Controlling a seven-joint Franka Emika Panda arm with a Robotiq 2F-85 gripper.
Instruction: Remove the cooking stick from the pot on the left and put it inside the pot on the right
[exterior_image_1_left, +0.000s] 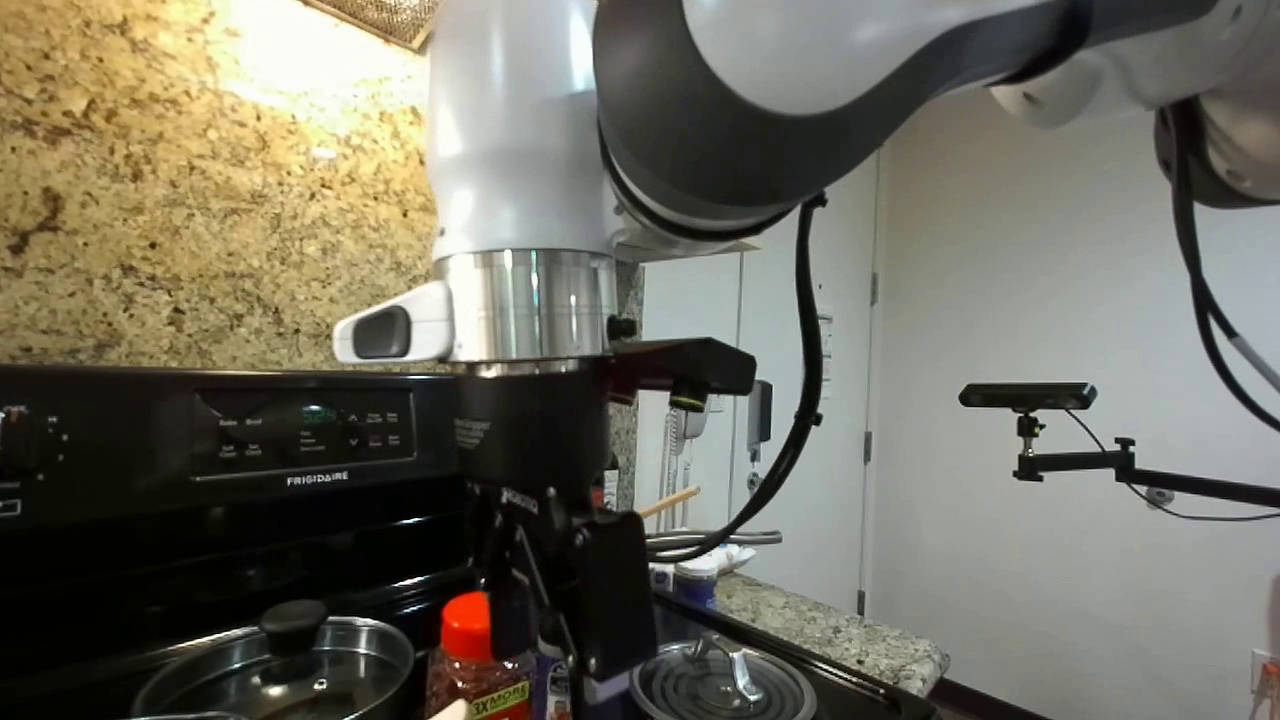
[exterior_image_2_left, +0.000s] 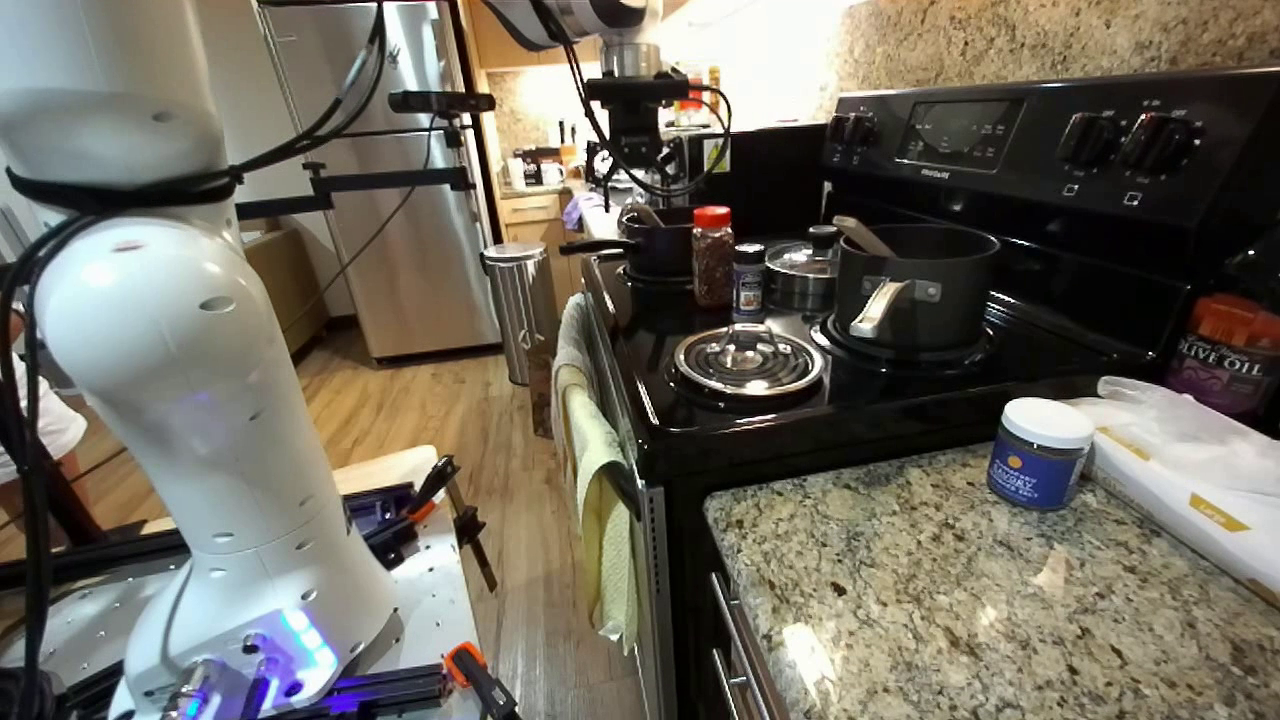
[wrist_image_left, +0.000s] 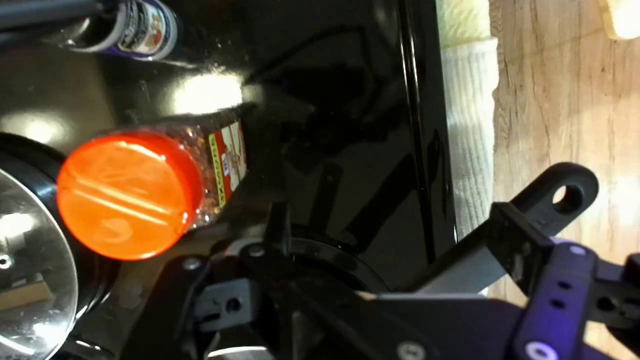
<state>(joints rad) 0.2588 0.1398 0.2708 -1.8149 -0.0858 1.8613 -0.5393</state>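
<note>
A dark pot (exterior_image_2_left: 658, 250) on the left has a long handle toward the stove's front; this handle (wrist_image_left: 582, 184) shows in the wrist view. A brownish wooden stick (exterior_image_2_left: 648, 215) rises from it; a tan tip (wrist_image_left: 367, 296) shows in the wrist view and another tan tip (exterior_image_1_left: 455, 711) in an exterior view. A dark pot (exterior_image_2_left: 925, 295) on the right also holds a wooden stick (exterior_image_2_left: 862, 237), visible in an exterior view (exterior_image_1_left: 670, 502). My gripper (wrist_image_left: 400, 235) is above the left pot, fingers apart and empty. It hangs downward in both exterior views (exterior_image_1_left: 565, 650) (exterior_image_2_left: 640, 188).
A red-capped spice jar (wrist_image_left: 127, 195) stands beside the gripper, with a smaller spice jar (exterior_image_2_left: 748, 280) close by. A glass-lidded pot (exterior_image_2_left: 800, 275) stands behind them. A glass lid with a metal handle (exterior_image_2_left: 750, 360) lies on the front right burner. A towel (exterior_image_2_left: 600, 500) hangs at the front.
</note>
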